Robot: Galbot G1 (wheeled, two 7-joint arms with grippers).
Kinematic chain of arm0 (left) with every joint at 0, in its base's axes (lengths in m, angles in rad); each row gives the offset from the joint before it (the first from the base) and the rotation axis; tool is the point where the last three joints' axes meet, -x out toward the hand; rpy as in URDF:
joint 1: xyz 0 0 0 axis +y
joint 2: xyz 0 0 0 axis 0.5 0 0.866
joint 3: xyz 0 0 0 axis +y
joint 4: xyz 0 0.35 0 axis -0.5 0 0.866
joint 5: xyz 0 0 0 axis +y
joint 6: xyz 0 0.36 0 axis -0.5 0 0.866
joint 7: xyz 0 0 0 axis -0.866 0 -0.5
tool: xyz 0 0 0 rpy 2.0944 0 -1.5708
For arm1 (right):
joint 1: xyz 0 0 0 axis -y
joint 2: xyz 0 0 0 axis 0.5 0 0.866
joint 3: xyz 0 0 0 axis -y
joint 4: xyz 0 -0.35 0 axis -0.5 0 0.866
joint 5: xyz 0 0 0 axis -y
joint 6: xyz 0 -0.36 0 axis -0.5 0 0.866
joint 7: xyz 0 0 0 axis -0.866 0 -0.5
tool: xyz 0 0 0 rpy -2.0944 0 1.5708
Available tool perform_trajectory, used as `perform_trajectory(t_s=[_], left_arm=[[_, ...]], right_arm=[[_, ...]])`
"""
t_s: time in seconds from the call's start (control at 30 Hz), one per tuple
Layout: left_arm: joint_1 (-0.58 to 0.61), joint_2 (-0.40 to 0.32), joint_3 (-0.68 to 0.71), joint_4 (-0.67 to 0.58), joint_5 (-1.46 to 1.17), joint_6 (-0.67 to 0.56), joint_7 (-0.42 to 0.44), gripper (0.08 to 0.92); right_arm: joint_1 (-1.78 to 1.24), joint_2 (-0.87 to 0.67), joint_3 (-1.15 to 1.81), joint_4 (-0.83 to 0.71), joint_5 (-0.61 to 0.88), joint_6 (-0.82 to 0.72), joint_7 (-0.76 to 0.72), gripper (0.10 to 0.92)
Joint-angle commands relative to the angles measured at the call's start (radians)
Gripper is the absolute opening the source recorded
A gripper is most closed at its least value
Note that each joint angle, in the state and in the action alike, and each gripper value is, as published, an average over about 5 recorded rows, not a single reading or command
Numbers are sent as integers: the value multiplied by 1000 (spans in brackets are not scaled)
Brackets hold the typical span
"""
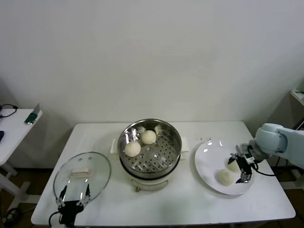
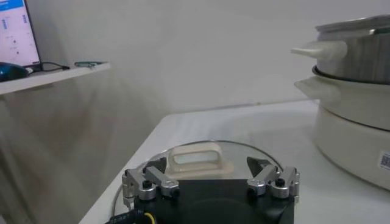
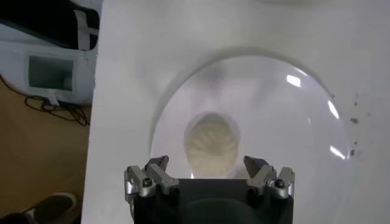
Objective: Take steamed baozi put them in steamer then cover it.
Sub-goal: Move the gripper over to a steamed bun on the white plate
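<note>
The steel steamer [image 1: 161, 154] stands mid-table on its cream pot base [image 2: 356, 137] and holds two baozi [image 1: 148, 137] [image 1: 132, 148]. On the white plate [image 1: 209, 159] to the right lie two more baozi [image 1: 225, 176] [image 1: 231, 166]. My right gripper [image 1: 240, 167] hovers open over the plate, its jaws on either side of one baozi [image 3: 211, 142] below it, apart from it. The glass cover [image 1: 81, 174] lies flat at the front left. My left gripper [image 1: 75, 194] is open just in front of the cover's cream handle [image 2: 194, 159], holding nothing.
A low side table [image 1: 12, 128] with a small green object [image 1: 33, 115] stands to the left of the white table [image 1: 190, 204]. A lit screen [image 2: 13, 33] sits on it. The plate lies near the table's right front edge.
</note>
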Motion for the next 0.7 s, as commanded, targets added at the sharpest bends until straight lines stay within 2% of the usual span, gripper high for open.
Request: perform_trajectory(t_s=[0.03, 0.53, 0.7], left_arm=[[1, 0, 0, 0, 0, 0, 0, 823], [1, 4, -3, 7, 2, -1, -2, 823], [2, 2, -2, 7, 5, -2, -2, 823]], right_arm=[[-255, -16, 211, -63, -70, -20, 28, 823], [-361, 87, 319, -131, -64, -44, 68, 821], [-357, 93, 315, -128, -62, -43, 60, 771]])
